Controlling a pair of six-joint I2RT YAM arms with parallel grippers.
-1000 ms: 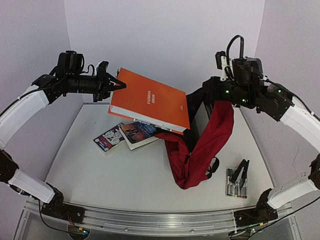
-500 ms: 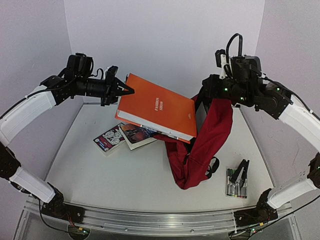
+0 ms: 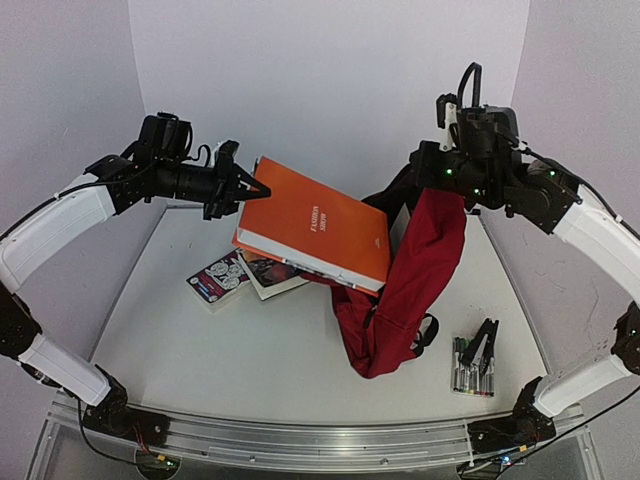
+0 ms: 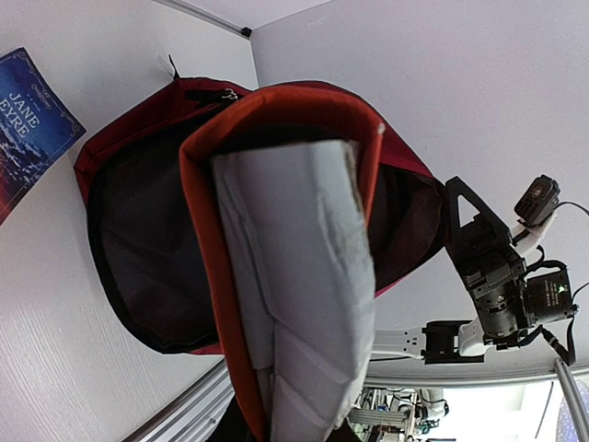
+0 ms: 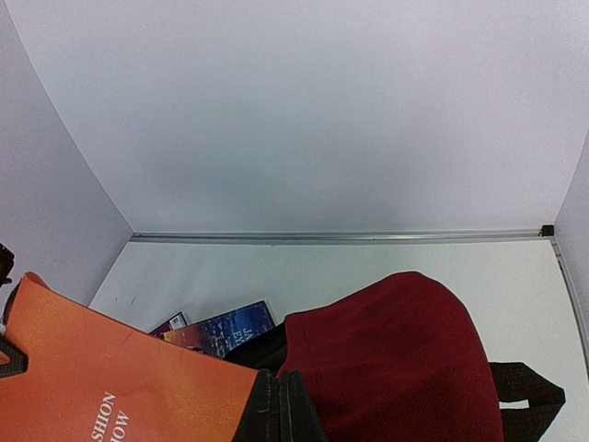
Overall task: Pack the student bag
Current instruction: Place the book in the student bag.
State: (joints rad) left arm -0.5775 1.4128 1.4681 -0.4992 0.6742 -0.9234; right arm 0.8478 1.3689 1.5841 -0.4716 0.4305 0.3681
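Note:
The student bag (image 3: 415,285) is dark red with a black lining. It hangs from its upper edge, its bottom resting on the table. My right gripper (image 3: 428,178) is shut on that upper edge and holds the mouth up; in the right wrist view its black fingertips (image 5: 281,410) pinch the rim of the bag (image 5: 396,359). My left gripper (image 3: 243,186) is shut on the near edge of a large orange book (image 3: 315,228), held tilted in the air. The book's far end reaches the open mouth (image 4: 138,249), with its white page edge (image 4: 294,276) in front of the black lining.
A blue Jane Eyre book (image 3: 272,270) and a smaller book with round pictures (image 3: 218,277) lie on the table under the orange book. A pack of markers with a black clip (image 3: 474,362) lies at the right front. White walls close in the back and sides.
My left arm has carried the orange book to the right and lower, toward the bag's mouth. My right gripper has kept its hold on the bag, almost still.

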